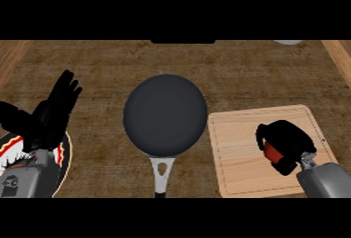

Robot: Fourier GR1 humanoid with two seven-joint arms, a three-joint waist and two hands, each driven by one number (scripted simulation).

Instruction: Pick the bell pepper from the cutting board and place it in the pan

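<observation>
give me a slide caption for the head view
Right hand curled round red bell pepper over cutting board, pan empty.

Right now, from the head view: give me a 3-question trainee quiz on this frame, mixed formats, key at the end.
1. True or false: the bell pepper already lies in the pan.
2. Which hand is curled round the pepper? A) left hand B) right hand C) neither
3. Fill in: the pan's handle points toward the ____ edge of the view.

Key:
1. False. The red pepper is over the cutting board, right of the pan, which holds nothing.
2. B. The left hand rests open at the view's left, fingers up.
3. Lower.
</observation>
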